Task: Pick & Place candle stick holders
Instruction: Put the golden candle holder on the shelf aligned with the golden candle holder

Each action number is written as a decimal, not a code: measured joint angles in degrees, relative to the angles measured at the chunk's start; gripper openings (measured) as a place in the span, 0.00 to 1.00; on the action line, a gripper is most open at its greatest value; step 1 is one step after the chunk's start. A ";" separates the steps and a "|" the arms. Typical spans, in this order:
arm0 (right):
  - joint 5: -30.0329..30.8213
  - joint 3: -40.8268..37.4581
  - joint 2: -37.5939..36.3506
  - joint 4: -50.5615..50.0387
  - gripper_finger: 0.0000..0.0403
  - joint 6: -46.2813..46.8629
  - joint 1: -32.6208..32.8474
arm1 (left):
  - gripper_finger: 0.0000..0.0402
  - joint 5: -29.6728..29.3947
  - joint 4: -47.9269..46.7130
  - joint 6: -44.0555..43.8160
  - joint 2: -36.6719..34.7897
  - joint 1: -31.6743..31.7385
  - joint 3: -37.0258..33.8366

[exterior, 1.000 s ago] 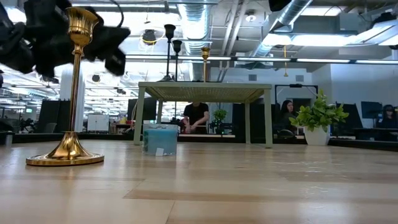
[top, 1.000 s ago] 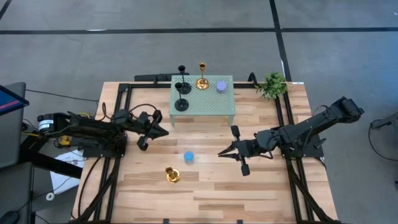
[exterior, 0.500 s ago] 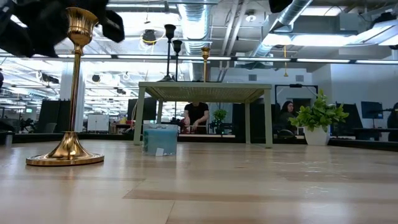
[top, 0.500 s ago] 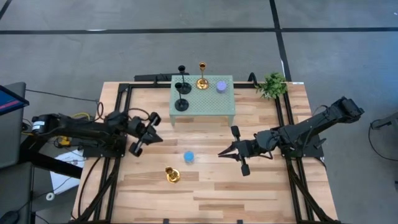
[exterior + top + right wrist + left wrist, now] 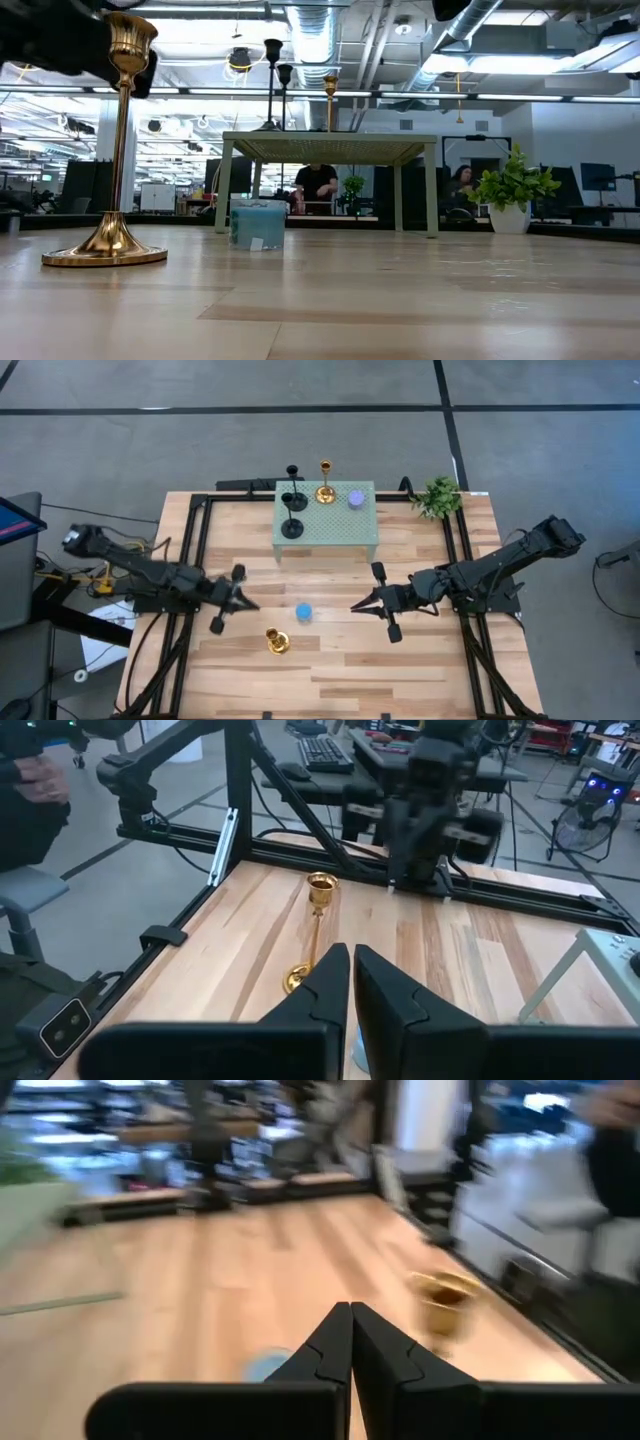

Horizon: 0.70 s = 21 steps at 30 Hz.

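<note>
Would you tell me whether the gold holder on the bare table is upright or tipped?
Upright: the gold holder stands on its round base, stem vertical.

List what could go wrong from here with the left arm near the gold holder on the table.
1. The left gripper is shut and close to the tall, slim gold candle stick holder; approaching shut could knock it over rather than grasp it.
2. The blue cylinder holder stands close by; a toppled or swept gold holder might strike it.
3. The right gripper waits shut near the same area, so the arms could crowd.
</note>
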 joint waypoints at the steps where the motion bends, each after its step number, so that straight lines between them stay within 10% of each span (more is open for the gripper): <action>1: 0.00 0.00 0.00 0.00 0.03 0.00 0.00 | 0.01 -0.41 0.01 -0.02 1.01 -1.95 0.27; 10: 0.00 -0.02 0.00 0.03 0.03 0.53 0.50 | 0.02 -9.99 0.46 0.00 14.27 -15.22 5.13; 21: 0.00 -0.02 0.00 0.19 0.03 1.51 0.48 | 0.02 -11.77 0.35 -3.16 21.14 -17.00 5.22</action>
